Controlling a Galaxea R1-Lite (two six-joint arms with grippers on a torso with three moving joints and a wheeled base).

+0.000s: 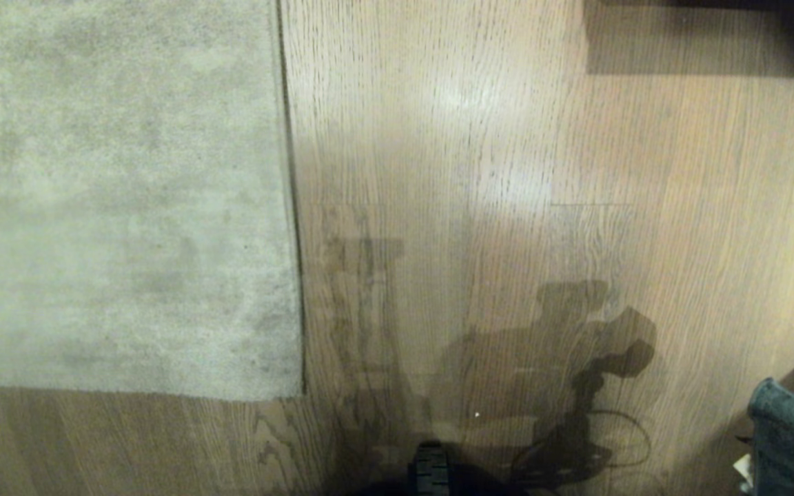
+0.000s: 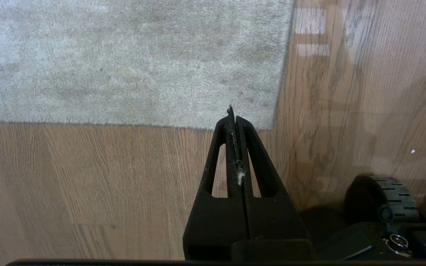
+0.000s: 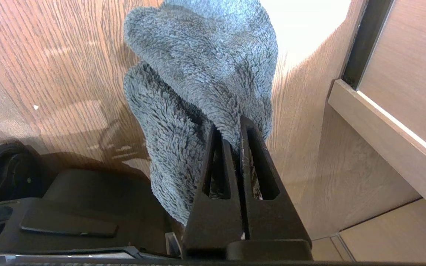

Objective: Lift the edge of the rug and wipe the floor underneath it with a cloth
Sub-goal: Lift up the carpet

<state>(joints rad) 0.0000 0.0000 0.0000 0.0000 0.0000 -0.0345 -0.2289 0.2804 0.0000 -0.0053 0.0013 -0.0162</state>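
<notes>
Right wrist view: cloth (image 3: pixel 202 74) pinched between closed right gripper (image 3: pixel 239 127) fingers; left gripper (image 2: pixel 233 118) closed, seemingly empty, near rug edge (image 2: pixel 124 123).

The light brown wooden plank floor (image 1: pixel 480 207) shows dark oak grain and bright patches of reflected light; a pale wooden baseboard (image 3: pixel 386 122) runs along one side

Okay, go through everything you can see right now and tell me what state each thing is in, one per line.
rug edge: lying flat on the floor, not lifted.
floor: bare beside the rug, slightly shiny.
cloth: pinched in the right gripper, hanging bunched.
right gripper: shut on the cloth.
left gripper: shut, empty, above the rug's corner.
</notes>
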